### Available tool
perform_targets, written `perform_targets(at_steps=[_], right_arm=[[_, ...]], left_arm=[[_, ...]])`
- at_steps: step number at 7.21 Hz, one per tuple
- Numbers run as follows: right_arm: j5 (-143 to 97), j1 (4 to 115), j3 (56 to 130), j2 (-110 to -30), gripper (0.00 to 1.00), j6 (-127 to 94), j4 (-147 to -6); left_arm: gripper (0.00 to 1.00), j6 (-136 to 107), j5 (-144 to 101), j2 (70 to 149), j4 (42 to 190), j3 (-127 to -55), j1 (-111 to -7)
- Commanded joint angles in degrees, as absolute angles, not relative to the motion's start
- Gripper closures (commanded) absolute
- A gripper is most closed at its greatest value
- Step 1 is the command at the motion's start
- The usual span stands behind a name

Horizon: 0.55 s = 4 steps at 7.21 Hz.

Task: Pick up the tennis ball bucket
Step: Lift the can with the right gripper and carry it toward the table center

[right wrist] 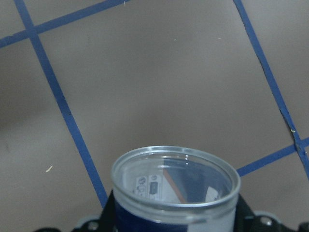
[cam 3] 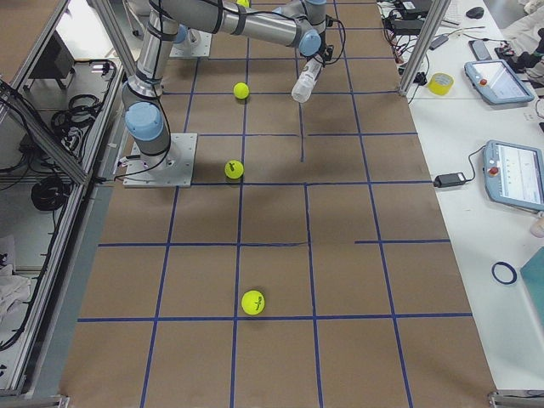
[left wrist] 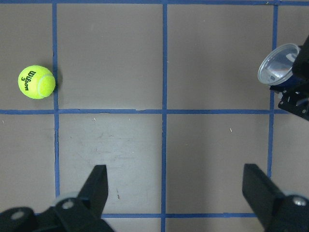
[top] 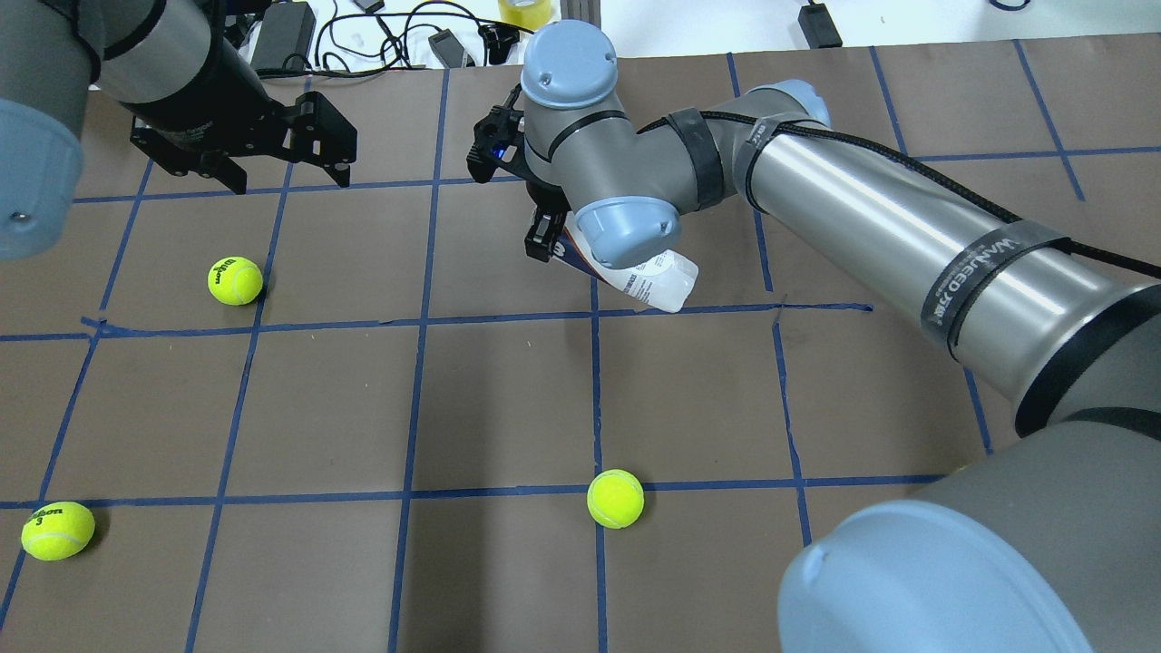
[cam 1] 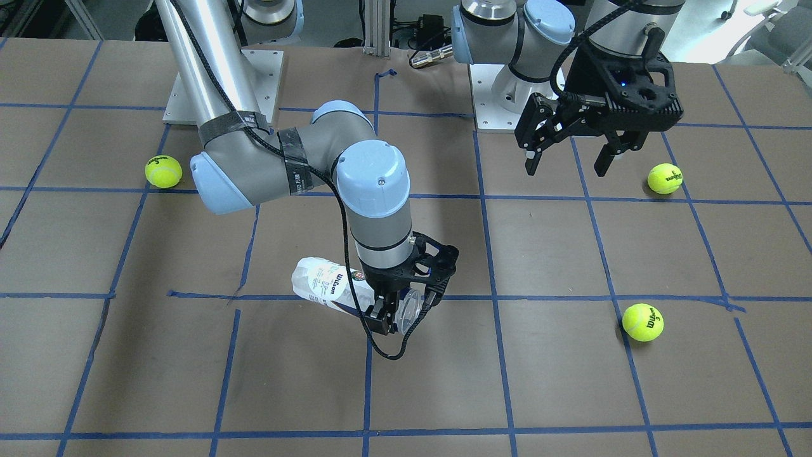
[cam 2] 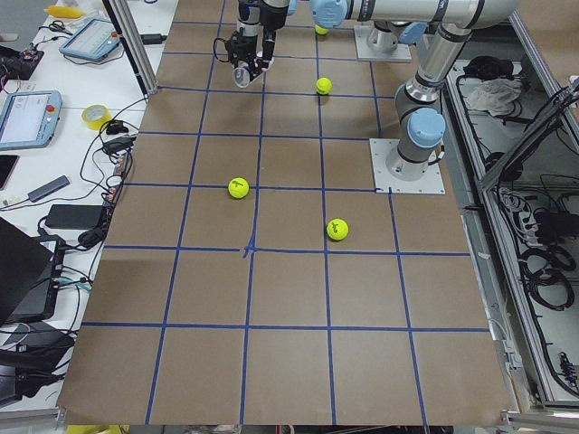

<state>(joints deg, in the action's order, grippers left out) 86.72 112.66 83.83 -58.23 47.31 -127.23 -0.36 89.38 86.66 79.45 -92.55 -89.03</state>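
Note:
The tennis ball bucket (cam 1: 323, 282) is a clear can with a white-and-navy Wilson label. It is empty and lies tilted on its side. My right gripper (cam 1: 399, 314) is shut on it near its open mouth and seems to hold it well above the table. In the overhead view the can (top: 648, 272) sticks out from under the right wrist, and the gripper (top: 544, 240) is partly hidden. The right wrist view looks into the can's mouth (right wrist: 176, 183). My left gripper (cam 1: 568, 158) is open and empty, hovering at the table's far side, well apart from the can (left wrist: 279, 64).
Four yellow tennis balls lie loose on the brown table: one near the left gripper (top: 235, 280), one at the near left (top: 58, 530), one in the near middle (top: 615, 498), one at the near right. Cables and boxes (top: 290, 27) lie past the far edge.

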Motion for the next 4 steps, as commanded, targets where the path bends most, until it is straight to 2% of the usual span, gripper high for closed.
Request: perform_targets(at_steps=[1, 4], right_arm=[[86.66, 114.95, 84.81, -58.27, 0.85, 51.68, -127.88], [86.66, 117.24, 85.78, -57.31, 0.83, 56.57, -128.58]], left_arm=[[0.00, -0.35, 89.47, 86.66, 79.45, -92.55, -89.03], [0.00, -0.44, 89.38, 86.66, 79.45, -92.55, -89.03]])
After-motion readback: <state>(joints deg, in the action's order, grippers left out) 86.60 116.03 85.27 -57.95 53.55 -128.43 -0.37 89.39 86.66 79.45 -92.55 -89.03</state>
